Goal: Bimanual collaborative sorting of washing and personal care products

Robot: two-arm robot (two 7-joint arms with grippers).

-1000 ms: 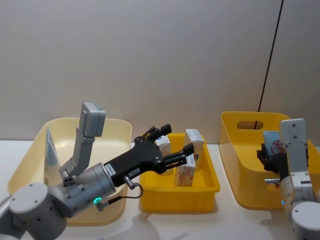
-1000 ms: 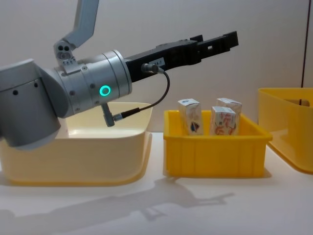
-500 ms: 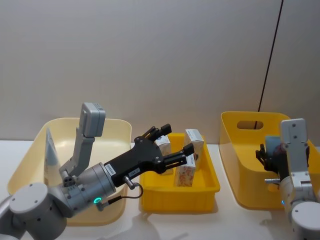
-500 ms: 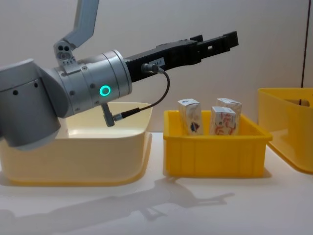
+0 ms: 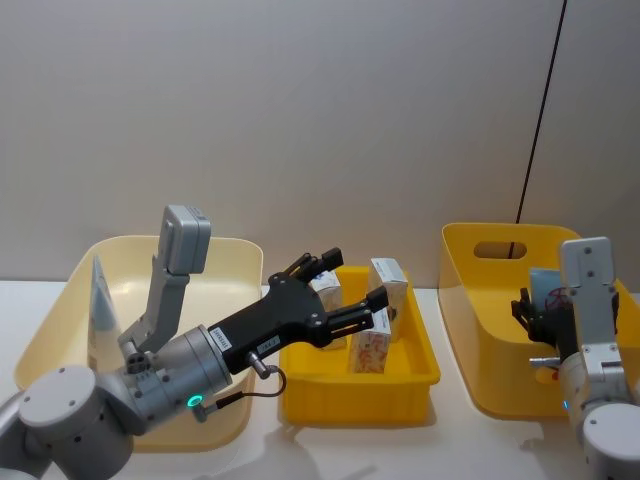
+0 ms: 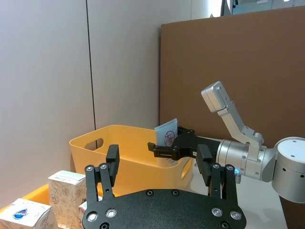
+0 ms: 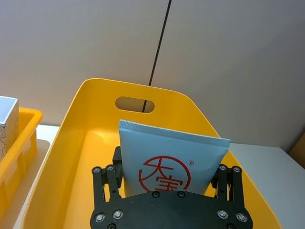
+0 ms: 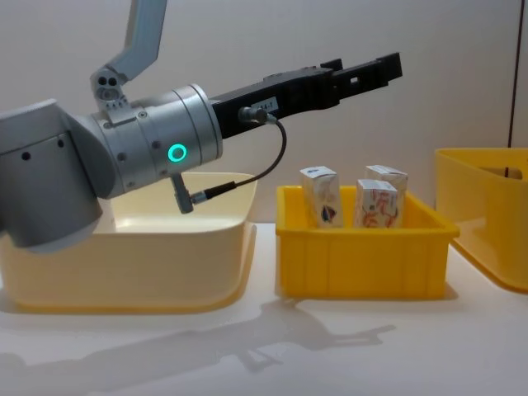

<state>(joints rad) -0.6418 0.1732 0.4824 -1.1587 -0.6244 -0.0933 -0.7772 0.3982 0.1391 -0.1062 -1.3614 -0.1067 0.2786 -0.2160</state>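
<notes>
Presently, in the head view, the left gripper (image 5: 352, 278) hovers over a small yellow plastic tray (image 5: 360, 405), its fingers spread wide and holding nothing. Three small white cartons printed red and blue (image 5: 388, 280) stand upright in this tray, and one is partly hidden behind the gripper. A large cream plastic bin (image 5: 235, 275) sits at the tray's left, and a large yellow plastic bin with a handle slot (image 5: 470, 340) at its right. The right gripper (image 5: 530, 310) is over the yellow bin, open around a light-blue squeeze tube with a red round logo (image 5: 548, 288).

In the left wrist view, the left fingers stand far apart with nothing between them. Beyond them, the tube stands upright between the right gripper's open fingers, with the tube's crimped end above the yellow bin's rim.

In the right wrist view, the right fingers stand open at both edges of the tube. Its logo faces the camera, and its lower end is hidden behind the gripper body.

In the chest view, the left gripper reaches out above the tray, well clear of the cartons. The carton tops rise above the tray wall.
</notes>
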